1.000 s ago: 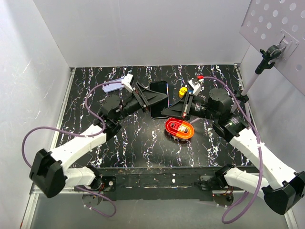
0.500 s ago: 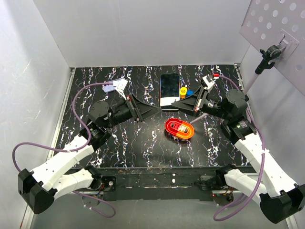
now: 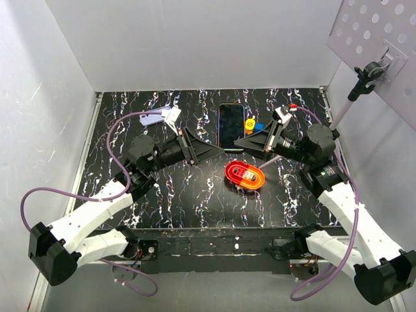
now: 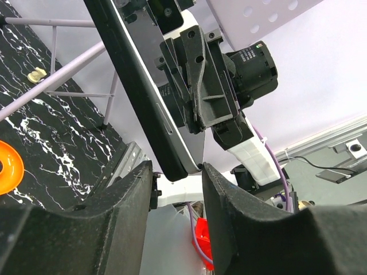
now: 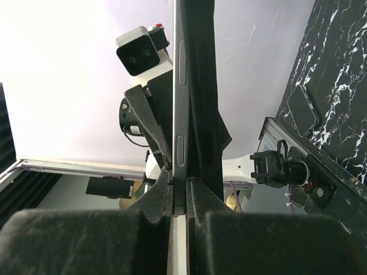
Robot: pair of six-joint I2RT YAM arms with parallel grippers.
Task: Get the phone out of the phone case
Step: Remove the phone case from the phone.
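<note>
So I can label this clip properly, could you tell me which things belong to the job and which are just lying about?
Part of the job: phone in its case, raised off the table; right gripper clamped on it; left gripper at its end.
Lying about: orange oval object; small yellow piece; small blue piece.

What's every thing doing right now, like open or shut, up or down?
Phone: lifted off the table, held at its near end; case on or off, cannot tell.
Right gripper: jaws shut on the phone's edge.
Left gripper: jaws open, either side of the phone's corner.
Orange dish: lying flat on the table, untouched.
</note>
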